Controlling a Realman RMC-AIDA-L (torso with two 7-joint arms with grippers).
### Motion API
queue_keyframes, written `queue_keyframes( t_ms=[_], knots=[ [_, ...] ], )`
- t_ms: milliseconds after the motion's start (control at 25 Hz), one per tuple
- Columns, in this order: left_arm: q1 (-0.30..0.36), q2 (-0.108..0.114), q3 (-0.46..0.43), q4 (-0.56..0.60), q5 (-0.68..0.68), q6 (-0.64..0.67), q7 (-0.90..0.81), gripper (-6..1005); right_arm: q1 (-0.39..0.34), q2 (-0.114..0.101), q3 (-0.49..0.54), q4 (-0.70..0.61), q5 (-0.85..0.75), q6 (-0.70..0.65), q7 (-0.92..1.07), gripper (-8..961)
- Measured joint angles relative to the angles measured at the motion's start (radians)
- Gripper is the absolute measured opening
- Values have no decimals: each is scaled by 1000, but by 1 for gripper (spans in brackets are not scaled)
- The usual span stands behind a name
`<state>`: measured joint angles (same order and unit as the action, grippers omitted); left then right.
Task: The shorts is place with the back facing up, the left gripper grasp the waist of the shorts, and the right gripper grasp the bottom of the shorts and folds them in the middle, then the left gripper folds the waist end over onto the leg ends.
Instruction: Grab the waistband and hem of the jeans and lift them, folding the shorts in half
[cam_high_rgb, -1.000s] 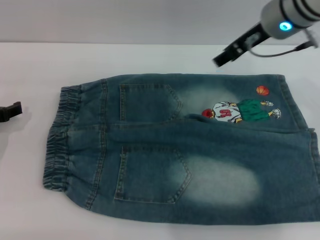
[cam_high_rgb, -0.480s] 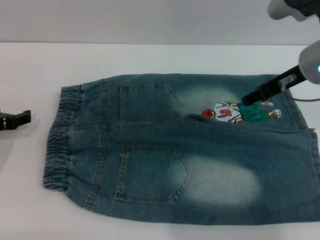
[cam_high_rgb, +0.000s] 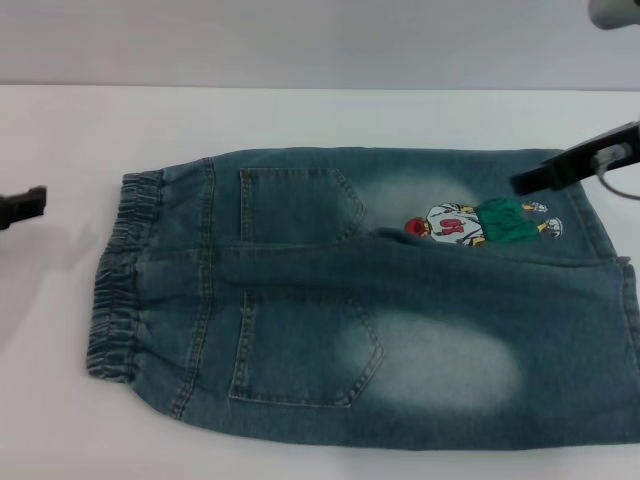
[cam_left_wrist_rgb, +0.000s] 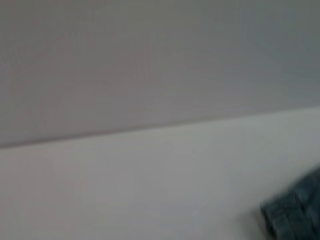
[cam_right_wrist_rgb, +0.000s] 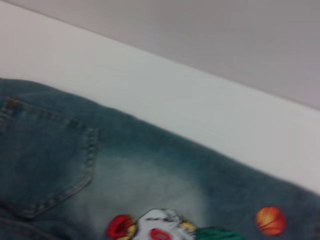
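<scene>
While shorts (cam_high_rgb: 350, 300) lie flat, right pincer (cam_high_rgb: 530, 181) over hem, left pincer (cam_high_rgb: 22, 205) off waistband, grips unclear.

Black pincers (cam_high_rgb: 573, 168), thin grey cable (cam_high_rgb: 622, 186)

Blue-green washed denim shorts (cam_high_rgb: 370, 300), faded to pale patches below both patch pockets. Cartoon basketball-player print (cam_high_rgb: 480, 222): white shirt with red marks, green shorts, red cap, orange ball alongside. White tabletop (cam_high_rgb: 300, 115) beneath; grey wall (cam_high_rgb: 300, 40) behind. Black left gripper (cam_high_rgb: 22, 206) and black right gripper (cam_high_rgb: 535, 180).
</scene>
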<state>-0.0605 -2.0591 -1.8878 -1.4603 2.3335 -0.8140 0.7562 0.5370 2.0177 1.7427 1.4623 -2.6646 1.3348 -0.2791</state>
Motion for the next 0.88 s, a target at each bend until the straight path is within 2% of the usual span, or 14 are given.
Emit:
queue_keyframes(
  t_ms=[80,120,240,440,720,880],
  knots=[
    [6,0,2,-31,38,-33,-31,860,-30,19,-6,67,-57,2,4,705],
    [14,-1,17,-125,149,-145,-129,860,-44,28,-10,100,-90,6,8,705],
    [26,-1,43,-208,214,-235,-187,860,-86,47,-50,205,-185,29,36,706],
    [74,-2,95,-322,225,-278,-235,860,-140,49,-142,303,-252,65,100,706],
    [98,-2,116,-387,231,-358,-306,859,-214,53,-144,321,-246,95,117,704],
    [121,-3,139,-445,257,-390,-349,859,-260,54,-144,395,-231,136,153,705]
  ],
)
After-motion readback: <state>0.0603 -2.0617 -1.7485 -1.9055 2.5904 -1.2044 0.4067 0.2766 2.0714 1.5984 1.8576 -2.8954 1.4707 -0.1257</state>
